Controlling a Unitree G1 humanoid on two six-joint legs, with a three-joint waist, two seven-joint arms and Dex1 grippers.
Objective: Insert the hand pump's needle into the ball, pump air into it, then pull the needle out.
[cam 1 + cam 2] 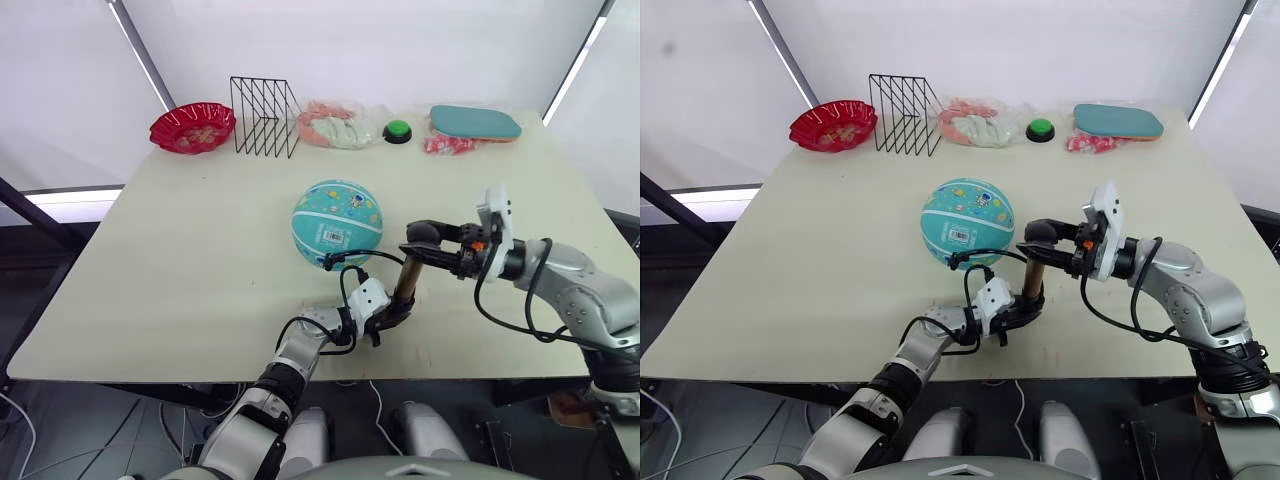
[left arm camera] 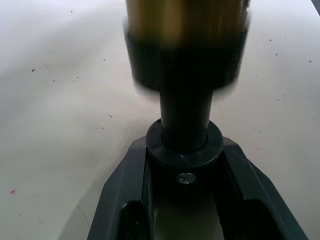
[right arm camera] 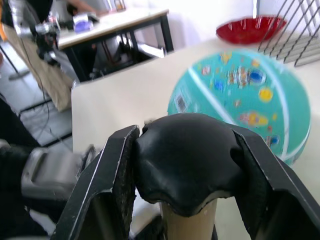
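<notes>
While the hand pump [image 1: 405, 282] stands upright near the front edge of the tabletop [image 1: 180, 260], the left gripper [image 1: 392, 318] is clamped on its black base and the right gripper [image 1: 425, 243] is clenched on the black top cap. Bronze-gold barrel between black ends. Thin black hose [image 1: 352, 262] loops from the pump to the ball [image 1: 337, 222]; needle too small to make out, probably at the ball's near side. Ball is teal, white seams, cartoon prints, just behind the pump. White barcode sticker [image 1: 331, 238] faces front, digits unreadable.
</notes>
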